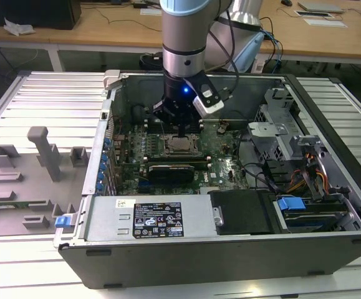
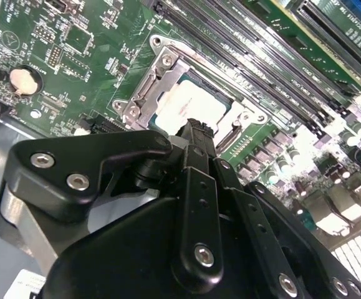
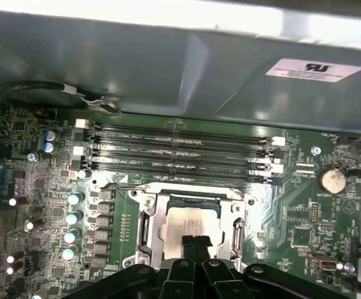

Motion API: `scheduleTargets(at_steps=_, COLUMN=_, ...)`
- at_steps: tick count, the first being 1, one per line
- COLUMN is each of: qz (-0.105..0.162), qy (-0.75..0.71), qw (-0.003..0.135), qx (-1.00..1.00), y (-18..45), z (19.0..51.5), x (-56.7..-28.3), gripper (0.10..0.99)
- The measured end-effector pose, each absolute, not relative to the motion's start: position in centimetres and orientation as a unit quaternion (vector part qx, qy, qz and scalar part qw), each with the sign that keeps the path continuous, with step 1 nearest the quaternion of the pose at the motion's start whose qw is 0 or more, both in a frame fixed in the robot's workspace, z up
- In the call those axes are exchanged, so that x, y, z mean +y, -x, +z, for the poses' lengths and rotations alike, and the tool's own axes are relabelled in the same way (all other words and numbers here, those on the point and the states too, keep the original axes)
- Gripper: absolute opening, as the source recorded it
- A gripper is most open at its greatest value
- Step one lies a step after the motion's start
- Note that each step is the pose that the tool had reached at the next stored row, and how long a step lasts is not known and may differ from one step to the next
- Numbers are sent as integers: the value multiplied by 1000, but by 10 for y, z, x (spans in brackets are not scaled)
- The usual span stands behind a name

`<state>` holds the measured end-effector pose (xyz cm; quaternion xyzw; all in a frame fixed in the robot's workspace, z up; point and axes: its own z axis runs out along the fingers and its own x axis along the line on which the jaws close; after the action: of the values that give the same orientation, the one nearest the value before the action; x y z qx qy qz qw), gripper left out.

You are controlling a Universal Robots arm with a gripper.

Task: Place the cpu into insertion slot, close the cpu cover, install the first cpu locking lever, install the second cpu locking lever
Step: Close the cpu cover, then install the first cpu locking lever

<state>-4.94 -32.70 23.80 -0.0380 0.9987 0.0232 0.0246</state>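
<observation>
Seeing cpu (image 3: 186,229) seated in insertion slot (image 3: 196,200), cpu cover (image 3: 239,233) down around it. Gripper (image 3: 196,242) empty, fingers pinched shut over cover's edge. Looks like locking stage; needs fine, firm push.

cpu (image 3: 184,225) in insertion slot (image 3: 192,200)

Arm (image 1: 183,31) upright, wrist (image 1: 181,68) pointing straight down; gripper (image 3: 196,242) lowered, fingers (image 2: 199,146) apparently pressed together.
</observation>
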Motion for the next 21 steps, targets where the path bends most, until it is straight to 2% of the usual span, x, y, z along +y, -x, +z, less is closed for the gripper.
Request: scheduleTargets(at_steps=21, qz=23, qy=37, qw=25, qx=999, y=51, z=245, x=-327, gripper=106)
